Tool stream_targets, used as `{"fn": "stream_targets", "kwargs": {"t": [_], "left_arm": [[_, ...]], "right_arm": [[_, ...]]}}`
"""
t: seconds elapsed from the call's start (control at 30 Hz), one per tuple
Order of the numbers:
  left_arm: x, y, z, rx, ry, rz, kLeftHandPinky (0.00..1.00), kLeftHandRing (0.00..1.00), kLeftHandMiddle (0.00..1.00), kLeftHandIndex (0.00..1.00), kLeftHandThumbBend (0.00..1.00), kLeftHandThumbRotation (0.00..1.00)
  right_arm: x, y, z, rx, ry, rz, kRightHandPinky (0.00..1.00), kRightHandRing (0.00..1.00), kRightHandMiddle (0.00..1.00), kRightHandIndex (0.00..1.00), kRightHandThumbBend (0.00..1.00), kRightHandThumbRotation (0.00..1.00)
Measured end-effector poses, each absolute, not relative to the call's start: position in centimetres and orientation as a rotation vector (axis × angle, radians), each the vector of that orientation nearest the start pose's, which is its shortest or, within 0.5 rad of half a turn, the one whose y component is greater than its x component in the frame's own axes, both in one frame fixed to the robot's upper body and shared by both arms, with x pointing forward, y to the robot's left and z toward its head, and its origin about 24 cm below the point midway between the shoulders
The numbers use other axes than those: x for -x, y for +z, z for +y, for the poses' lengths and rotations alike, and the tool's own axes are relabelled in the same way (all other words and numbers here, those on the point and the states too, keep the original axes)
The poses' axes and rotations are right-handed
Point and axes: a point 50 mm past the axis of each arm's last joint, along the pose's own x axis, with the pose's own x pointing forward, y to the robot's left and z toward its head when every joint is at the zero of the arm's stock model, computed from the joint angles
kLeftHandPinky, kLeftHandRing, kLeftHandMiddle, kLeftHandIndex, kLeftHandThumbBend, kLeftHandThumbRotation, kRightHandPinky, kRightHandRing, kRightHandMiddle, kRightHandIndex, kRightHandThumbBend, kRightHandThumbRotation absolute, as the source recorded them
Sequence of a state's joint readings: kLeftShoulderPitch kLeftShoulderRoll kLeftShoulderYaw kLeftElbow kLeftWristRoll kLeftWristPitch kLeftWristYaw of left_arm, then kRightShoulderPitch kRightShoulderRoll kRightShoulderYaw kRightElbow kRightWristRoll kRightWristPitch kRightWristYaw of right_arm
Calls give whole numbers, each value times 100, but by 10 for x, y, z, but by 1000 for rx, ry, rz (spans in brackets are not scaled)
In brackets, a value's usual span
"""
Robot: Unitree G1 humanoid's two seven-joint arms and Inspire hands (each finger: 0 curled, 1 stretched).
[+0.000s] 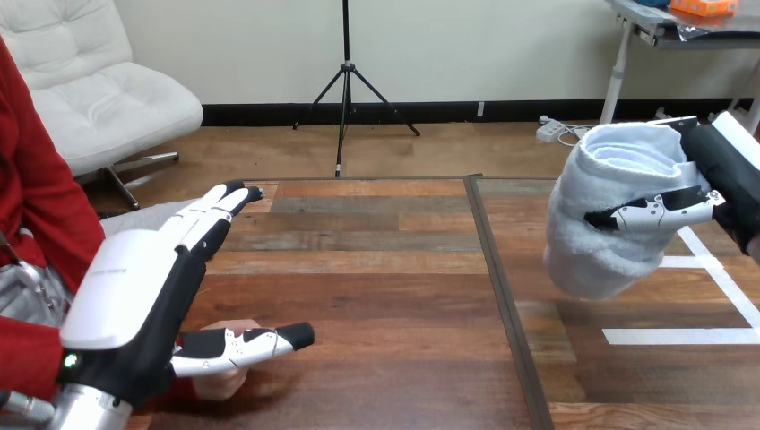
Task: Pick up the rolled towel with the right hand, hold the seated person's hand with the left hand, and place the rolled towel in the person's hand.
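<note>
R hand (730, 179) has the rolled towel (609, 206): black-and-white fingers (659, 210) are wrapped across the front of the roll, clamped firm, and the bundle hangs in the air over the right part of the surface (376, 269), clear of the wood. So pickup looks done.

L hand (134, 296) is low at the view's left, fingers straight and fanned forward, thumb (246, 345) stuck out sideways, gripping nothing that I can see. The person's hand (220, 383) peeks out just under that thumb, resting on the wood. The thumb lies over it, but whether they touch I can't tell; no wrap round it, so the hold step is the one in hand, imo, not yet made.

Next up, prob: L hand curls gently round the person's hand and steadies it palm-up. Then the R arm carries the towel across the dark seam (502, 296) to the left, well apart for now, and lowers it in. Needs a soft squeeze on the L, no crushing.

Textures: the towel is white terry, fluffy, a fat cylinder with the open end up, dented where the fingers press, so it'll give and not slip much. The surface is mixed-tone wood planks, matte, w/ white tape lines (681, 336) on the right half. The hands are hard glossy shells, slick vs. the soft cloth.
</note>
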State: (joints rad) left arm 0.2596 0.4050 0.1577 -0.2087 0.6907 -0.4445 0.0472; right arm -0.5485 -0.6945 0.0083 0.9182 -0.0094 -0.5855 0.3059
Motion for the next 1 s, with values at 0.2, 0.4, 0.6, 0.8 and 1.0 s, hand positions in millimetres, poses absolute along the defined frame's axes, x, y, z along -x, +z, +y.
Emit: {"fn": "stream_targets", "kwargs": {"t": [0.2, 0.4, 0.6, 0.8, 1.0], "left_arm": [[-198, 86, 222, -1196, -108, -349, 64, 84, 88, 88, 100, 61], [-200, 88, 226, -1258, -135, -327, 67, 85, 87, 87, 100, 62], [-204, 91, 230, -1300, -194, -288, 71, 85, 88, 87, 100, 57], [-208, 92, 234, -1308, -282, -233, 74, 84, 87, 86, 100, 54], [-212, 91, 237, -1319, -344, -163, 77, 84, 87, 85, 100, 53]], "right_arm": [[-324, 113, -308, 684, 151, -134, 32, 34, 39, 43, 86, 0], [-324, 113, -308, 681, 145, -130, 31, 34, 39, 43, 86, 0], [-324, 113, -309, 678, 142, -128, 30, 34, 39, 43, 85, 0], [-324, 113, -309, 680, 148, -127, 31, 35, 40, 43, 85, 0], [-324, 114, -308, 684, 154, -131, 33, 37, 41, 43, 85, 0]]}}
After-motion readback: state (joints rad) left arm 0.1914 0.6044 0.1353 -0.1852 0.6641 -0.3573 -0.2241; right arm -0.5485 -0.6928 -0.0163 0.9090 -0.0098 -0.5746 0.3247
